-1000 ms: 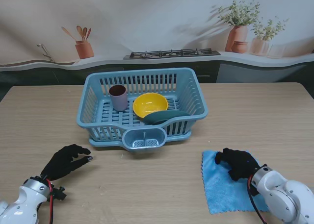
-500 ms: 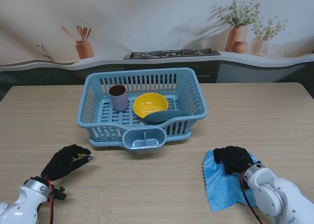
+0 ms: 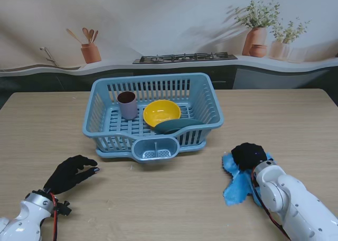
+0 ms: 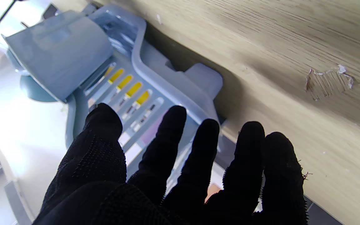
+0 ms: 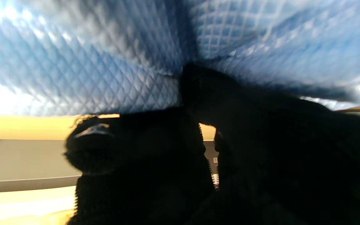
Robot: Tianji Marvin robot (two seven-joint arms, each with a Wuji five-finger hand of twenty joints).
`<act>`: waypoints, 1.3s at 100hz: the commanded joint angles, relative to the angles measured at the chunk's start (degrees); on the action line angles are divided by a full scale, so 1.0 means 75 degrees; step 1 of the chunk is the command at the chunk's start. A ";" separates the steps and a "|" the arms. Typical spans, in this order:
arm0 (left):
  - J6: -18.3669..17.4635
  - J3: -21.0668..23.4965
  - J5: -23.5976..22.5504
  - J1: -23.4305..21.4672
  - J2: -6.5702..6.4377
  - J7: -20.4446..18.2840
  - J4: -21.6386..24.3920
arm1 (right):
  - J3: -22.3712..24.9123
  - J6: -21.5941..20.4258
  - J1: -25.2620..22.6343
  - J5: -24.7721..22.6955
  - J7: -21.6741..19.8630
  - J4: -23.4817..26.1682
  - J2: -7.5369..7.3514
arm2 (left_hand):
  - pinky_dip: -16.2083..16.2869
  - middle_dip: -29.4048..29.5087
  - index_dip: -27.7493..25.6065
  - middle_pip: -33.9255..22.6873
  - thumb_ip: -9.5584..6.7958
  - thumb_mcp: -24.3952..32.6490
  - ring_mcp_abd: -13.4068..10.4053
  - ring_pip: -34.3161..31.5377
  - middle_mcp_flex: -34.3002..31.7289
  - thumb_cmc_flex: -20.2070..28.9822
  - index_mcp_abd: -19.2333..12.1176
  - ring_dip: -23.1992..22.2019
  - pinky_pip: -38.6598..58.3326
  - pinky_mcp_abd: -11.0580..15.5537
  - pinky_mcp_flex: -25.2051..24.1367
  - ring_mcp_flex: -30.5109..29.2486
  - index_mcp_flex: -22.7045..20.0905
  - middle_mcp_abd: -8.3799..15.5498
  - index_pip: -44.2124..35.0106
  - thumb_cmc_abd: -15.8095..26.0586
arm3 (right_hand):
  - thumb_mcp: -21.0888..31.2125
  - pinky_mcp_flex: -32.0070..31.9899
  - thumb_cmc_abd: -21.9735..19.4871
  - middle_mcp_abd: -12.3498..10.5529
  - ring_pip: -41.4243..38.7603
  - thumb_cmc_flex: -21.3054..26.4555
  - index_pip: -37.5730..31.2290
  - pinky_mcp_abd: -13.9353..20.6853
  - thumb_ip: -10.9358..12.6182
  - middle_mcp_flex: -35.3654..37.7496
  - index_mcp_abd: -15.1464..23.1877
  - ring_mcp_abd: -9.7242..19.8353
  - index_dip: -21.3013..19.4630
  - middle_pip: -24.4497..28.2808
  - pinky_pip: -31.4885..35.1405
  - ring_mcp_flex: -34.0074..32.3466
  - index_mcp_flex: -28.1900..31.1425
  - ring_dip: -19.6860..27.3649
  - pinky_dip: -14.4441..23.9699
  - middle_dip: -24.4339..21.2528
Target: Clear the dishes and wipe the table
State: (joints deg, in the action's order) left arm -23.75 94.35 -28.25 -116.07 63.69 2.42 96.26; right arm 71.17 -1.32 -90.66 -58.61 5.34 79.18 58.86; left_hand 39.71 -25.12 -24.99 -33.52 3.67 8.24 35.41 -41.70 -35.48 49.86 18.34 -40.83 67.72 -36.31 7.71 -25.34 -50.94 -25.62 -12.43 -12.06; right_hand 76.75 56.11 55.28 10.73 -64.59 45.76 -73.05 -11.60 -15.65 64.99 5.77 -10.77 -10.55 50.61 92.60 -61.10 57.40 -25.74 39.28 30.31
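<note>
The blue dish rack (image 3: 100, 114) stands at the table's middle and holds a mauve cup (image 3: 127, 104), a yellow bowl (image 3: 161, 113) and a dark green plate (image 3: 176, 125). My right hand (image 3: 248, 155) is curled shut on the blue cloth (image 3: 237, 185), which is bunched and partly lifted at the right, near me. The right wrist view shows the quilted cloth (image 5: 111, 62) filling the picture over my fingers (image 5: 136, 162). My left hand (image 3: 69, 173) is held open above the table at the left, fingers spread. The left wrist view shows those fingers (image 4: 173, 147) pointing toward the rack (image 4: 148, 81).
The rack's cutlery holder (image 3: 155, 148) juts toward me at its front. A counter with a stove (image 3: 185, 57), a utensil pot (image 3: 91, 52) and potted plants (image 3: 259, 32) runs behind the table. A small scuff (image 4: 327, 81) marks the wood.
My right hand has moved farther from me and closed on the cloth, gathering it from a flat square into a bunched heap. The left hand has not moved.
</note>
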 commanded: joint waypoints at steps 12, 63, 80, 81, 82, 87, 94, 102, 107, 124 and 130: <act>0.0009 0.0006 0.0066 -0.0050 0.0025 -0.0138 0.0054 | -0.0327 0.0327 0.0152 0.0185 -0.0233 -0.0502 0.0141 | -0.0106 0.0168 -0.0039 0.0015 -0.0193 -0.0293 0.0004 0.0039 -0.0143 0.0312 -0.0175 -0.0011 -0.0105 0.0090 -0.0113 -0.0068 0.0053 0.0188 -0.0031 0.0362 | -0.0067 -0.0047 -0.0552 0.0144 -0.0208 0.0466 0.1266 0.0616 0.0036 0.0212 -0.0898 -0.0538 0.0432 -0.1449 0.0321 -0.0232 0.0203 -0.0214 0.0241 -0.0684; -0.0012 0.0013 0.0084 -0.0055 0.0021 -0.0161 0.0046 | 0.1649 -0.0912 -0.1927 0.0523 -0.0726 0.0873 0.0170 | -0.0120 0.0168 -0.0042 0.0015 -0.0222 -0.0486 0.0002 0.0037 -0.0157 0.0412 -0.0186 -0.0018 -0.0107 0.0102 -0.0129 -0.0079 0.0057 0.0201 -0.0029 0.0419 | 0.0267 -0.0622 -0.0590 -0.0156 -0.0270 0.0484 0.0943 0.0522 0.0040 -0.0145 -0.0522 -0.0333 -0.0210 -0.0922 0.0099 0.0110 0.0171 -0.0264 0.0382 -0.0380; -0.0016 0.0006 0.0086 -0.0050 0.0022 -0.0157 0.0037 | 0.1997 -0.1158 -0.2216 0.0661 -0.0947 0.1053 0.0170 | -0.0123 0.0168 -0.0044 0.0015 -0.0230 -0.0539 0.0002 0.0035 -0.0164 0.0439 -0.0178 -0.0020 -0.0106 0.0102 -0.0129 -0.0086 0.0057 0.0190 -0.0029 0.0428 | 0.0351 -0.0805 -0.0580 -0.0297 -0.0101 0.0504 0.0953 0.0481 0.0021 -0.0148 -0.0369 -0.0252 -0.0265 -0.0947 -0.0143 0.0201 0.0369 -0.0272 0.0405 -0.0368; -0.0016 0.0006 0.0088 -0.0050 0.0021 -0.0159 0.0037 | 0.1995 -0.1160 -0.2210 0.0659 -0.0948 0.1042 0.0169 | -0.0123 0.0168 -0.0044 0.0016 -0.0231 -0.0540 0.0004 0.0034 -0.0161 0.0443 -0.0175 -0.0020 -0.0106 0.0102 -0.0129 -0.0087 0.0058 0.0193 -0.0029 0.0434 | 0.0354 -0.0812 -0.0578 -0.0313 -0.0093 0.0506 0.0956 0.0483 0.0020 -0.0149 -0.0365 -0.0249 -0.0269 -0.0948 -0.0154 0.0203 0.0375 -0.0274 0.0406 -0.0367; -0.0016 0.0006 0.0090 -0.0050 0.0021 -0.0161 0.0037 | 0.1990 -0.1159 -0.2201 0.0657 -0.0945 0.1029 0.0169 | -0.0123 0.0168 -0.0044 0.0016 -0.0230 -0.0544 0.0004 0.0035 -0.0162 0.0440 -0.0175 -0.0020 -0.0106 0.0102 -0.0129 -0.0086 0.0059 0.0194 -0.0028 0.0436 | 0.0357 -0.0816 -0.0581 -0.0310 -0.0087 0.0505 0.0961 0.0484 0.0018 -0.0148 -0.0363 -0.0247 -0.0274 -0.0950 -0.0163 0.0204 0.0378 -0.0278 0.0408 -0.0365; -0.0012 0.0006 0.0098 -0.0053 0.0020 -0.0170 0.0040 | 0.1925 -0.1120 -0.2130 0.0645 -0.0871 0.0934 0.0173 | -0.0124 0.0165 -0.0044 0.0009 -0.0233 -0.0553 0.0008 0.0030 -0.0174 0.0455 -0.0179 -0.0023 -0.0105 0.0102 -0.0129 -0.0091 0.0057 0.0192 -0.0028 0.0439 | 0.0367 -0.0826 -0.0576 -0.0320 -0.0061 0.0512 0.0966 0.0474 0.0015 -0.0141 -0.0362 -0.0237 -0.0288 -0.0950 -0.0185 0.0218 0.0402 -0.0283 0.0416 -0.0360; -0.0012 0.0005 0.0095 -0.0059 0.0022 -0.0162 0.0039 | 0.1771 -0.1022 -0.1956 0.0664 -0.0744 0.0738 0.0181 | -0.0124 0.0163 -0.0044 0.0004 -0.0235 -0.0575 0.0013 0.0027 -0.0178 0.0457 -0.0191 -0.0025 -0.0105 0.0102 -0.0129 -0.0090 0.0059 0.0194 -0.0028 0.0443 | 0.0389 -0.0825 -0.0556 -0.0327 -0.0041 0.0518 0.0986 0.0463 0.0014 -0.0128 -0.0362 -0.0261 -0.0295 -0.0958 -0.0199 0.0217 0.0434 -0.0298 0.0432 -0.0362; -0.0032 0.0004 0.0080 -0.0058 0.0028 -0.0127 0.0028 | 0.1519 -0.0865 -0.1662 0.0689 -0.0596 0.0481 0.0189 | -0.0125 0.0163 -0.0044 0.0004 -0.0238 -0.0589 0.0010 0.0024 -0.0180 0.0467 -0.0187 -0.0026 -0.0105 0.0102 -0.0129 -0.0094 0.0061 0.0198 -0.0027 0.0453 | 0.0386 -0.0836 -0.0556 -0.0335 -0.0032 0.0508 0.0996 0.0460 0.0007 -0.0123 -0.0353 -0.0259 -0.0303 -0.0957 -0.0207 0.0215 0.0451 -0.0310 0.0445 -0.0356; -0.0033 -0.0001 0.0071 -0.0057 0.0032 -0.0102 0.0025 | 0.1351 -0.0768 -0.1451 0.0711 -0.0511 0.0325 0.0195 | -0.0126 0.0163 -0.0046 0.0003 -0.0239 -0.0603 0.0015 0.0021 -0.0189 0.0470 -0.0194 -0.0027 -0.0104 0.0102 -0.0129 -0.0103 0.0054 0.0174 -0.0031 0.0445 | 0.0385 -0.0856 -0.0552 -0.0334 -0.0025 0.0506 0.1004 0.0470 0.0005 -0.0117 -0.0357 -0.0261 -0.0306 -0.0958 -0.0208 0.0217 0.0462 -0.0318 0.0459 -0.0355; -0.0011 -0.0008 0.0069 -0.0060 0.0034 -0.0092 0.0034 | 0.0786 -0.0550 -0.0642 0.0762 -0.0377 -0.0148 0.0199 | -0.0127 0.0166 -0.0046 0.0009 -0.0246 -0.0645 0.0019 0.0026 -0.0184 0.0490 -0.0187 -0.0025 -0.0104 0.0102 -0.0129 -0.0100 0.0057 0.0192 -0.0029 0.0467 | 0.0387 -0.0851 -0.0532 -0.0365 -0.0014 0.0505 0.1020 0.0482 0.0006 -0.0096 -0.0340 -0.0250 -0.0316 -0.0972 -0.0199 0.0211 0.0501 -0.0337 0.0497 -0.0359; 0.0004 -0.0009 0.0078 -0.0065 0.0032 -0.0108 0.0041 | 0.0564 -0.0497 -0.0317 0.0759 -0.0356 -0.0340 0.0194 | -0.0128 0.0164 -0.0045 0.0007 -0.0249 -0.0660 0.0015 0.0022 -0.0185 0.0506 -0.0176 -0.0027 -0.0103 0.0102 -0.0129 -0.0106 0.0063 0.0188 -0.0026 0.0461 | 0.0387 -0.0854 -0.0520 -0.0379 -0.0008 0.0503 0.1024 0.0489 0.0006 -0.0080 -0.0327 -0.0247 -0.0320 -0.0976 -0.0206 0.0202 0.0518 -0.0339 0.0505 -0.0362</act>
State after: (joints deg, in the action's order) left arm -23.86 94.36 -27.88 -116.26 63.73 2.48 96.23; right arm 76.87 -5.41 -94.02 -52.52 4.45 79.37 59.61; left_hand 39.62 -25.11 -24.99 -33.73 3.56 5.06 35.40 -41.69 -36.08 51.80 18.33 -40.86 67.71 -36.19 7.48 -25.41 -50.94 -25.60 -12.43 -11.31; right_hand 77.96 51.76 52.86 11.36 -64.53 44.99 -69.32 -12.65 -15.71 63.12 6.77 -11.16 -15.36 54.75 92.14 -59.05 58.66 -27.95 41.90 35.17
